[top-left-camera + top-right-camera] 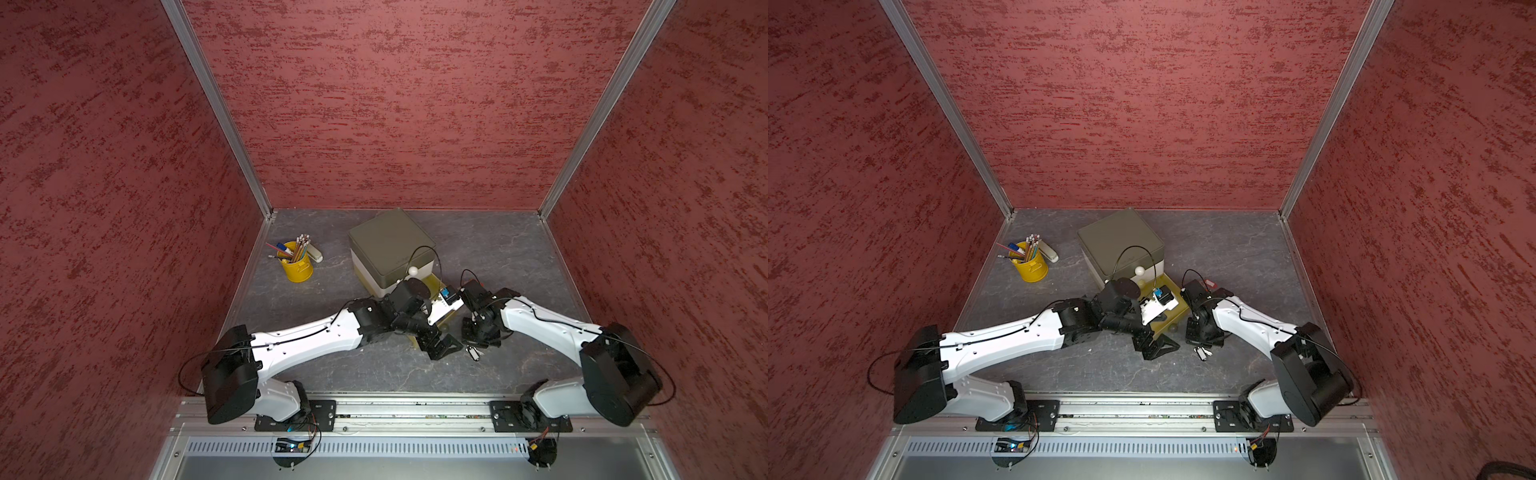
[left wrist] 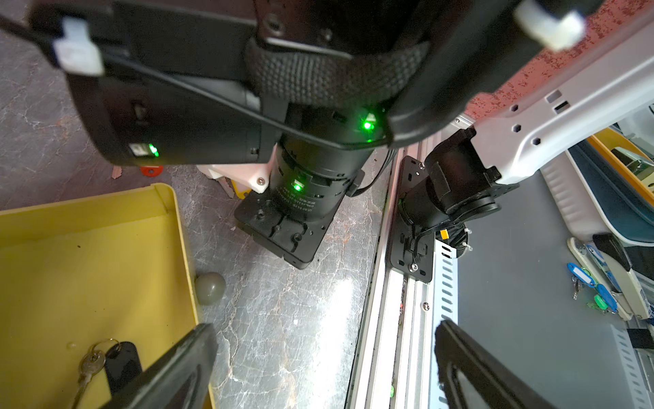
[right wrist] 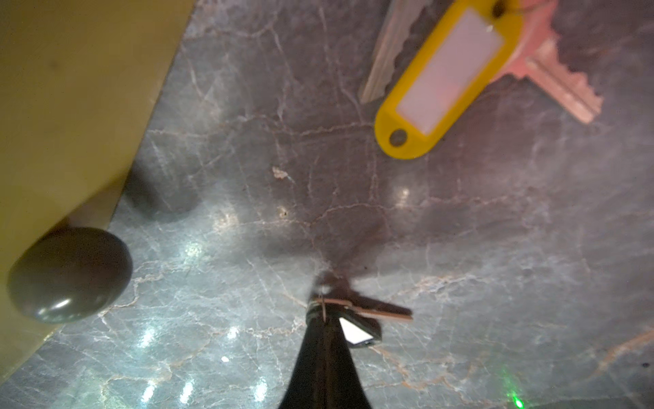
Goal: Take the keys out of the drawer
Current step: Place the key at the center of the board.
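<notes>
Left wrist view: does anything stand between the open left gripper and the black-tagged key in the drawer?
Only the drawer's front wall, which one finger of the left gripper overlaps; nothing covers the black-tagged key.

Black-tagged keys (image 1: 1201, 353) beside open drawer (image 1: 1177, 316)

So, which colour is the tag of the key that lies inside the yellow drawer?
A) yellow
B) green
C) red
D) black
D: the left wrist view shows one key with a black tag lying on the floor of the yellow drawer.
</notes>
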Robot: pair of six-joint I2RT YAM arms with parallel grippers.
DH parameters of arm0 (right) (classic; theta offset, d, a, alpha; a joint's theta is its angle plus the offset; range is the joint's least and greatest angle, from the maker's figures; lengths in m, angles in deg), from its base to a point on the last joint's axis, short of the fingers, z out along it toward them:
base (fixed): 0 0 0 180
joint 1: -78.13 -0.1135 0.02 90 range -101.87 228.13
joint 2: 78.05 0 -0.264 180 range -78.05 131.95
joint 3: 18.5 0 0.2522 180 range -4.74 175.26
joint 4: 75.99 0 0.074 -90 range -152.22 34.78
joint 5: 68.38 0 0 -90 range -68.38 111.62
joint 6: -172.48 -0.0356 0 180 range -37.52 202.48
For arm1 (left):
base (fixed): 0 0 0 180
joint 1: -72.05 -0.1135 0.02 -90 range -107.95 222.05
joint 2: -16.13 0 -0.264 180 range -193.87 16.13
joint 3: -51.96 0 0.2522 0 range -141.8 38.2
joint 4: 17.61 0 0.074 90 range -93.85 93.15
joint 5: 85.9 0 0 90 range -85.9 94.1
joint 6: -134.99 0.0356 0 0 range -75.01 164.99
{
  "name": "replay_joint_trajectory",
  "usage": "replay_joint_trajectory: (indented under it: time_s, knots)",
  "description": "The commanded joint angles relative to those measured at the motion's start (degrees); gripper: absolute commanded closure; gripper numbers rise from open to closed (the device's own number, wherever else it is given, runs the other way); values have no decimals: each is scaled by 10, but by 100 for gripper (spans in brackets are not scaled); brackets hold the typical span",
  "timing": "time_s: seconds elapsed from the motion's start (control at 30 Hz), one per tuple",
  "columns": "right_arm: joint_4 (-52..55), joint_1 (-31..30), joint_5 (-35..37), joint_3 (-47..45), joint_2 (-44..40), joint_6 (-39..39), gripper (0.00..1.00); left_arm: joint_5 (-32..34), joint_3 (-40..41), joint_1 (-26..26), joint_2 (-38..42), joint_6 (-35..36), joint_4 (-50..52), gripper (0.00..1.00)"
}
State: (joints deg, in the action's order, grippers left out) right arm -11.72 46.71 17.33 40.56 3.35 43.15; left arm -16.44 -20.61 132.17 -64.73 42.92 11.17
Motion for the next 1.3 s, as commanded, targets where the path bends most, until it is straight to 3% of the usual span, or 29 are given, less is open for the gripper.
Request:
replay_joint_trajectory:
  time_s: [0.0,0.77,0.9,1.0,1.27]
  knots:
    - [-11,9,6,15,7,11,100,1,6,-4,6,7,-3,0]
    - [-19,40,8,34,37,34,100,2,8,-4,7,4,-5,0]
    - [-16,43,10,31,31,35,91,2,7,-4,7,4,-4,0]
    - [-14,44,11,32,25,34,77,3,6,-4,7,4,-4,0]
    - [6,45,10,40,-9,29,76,3,4,-4,7,4,-6,0]
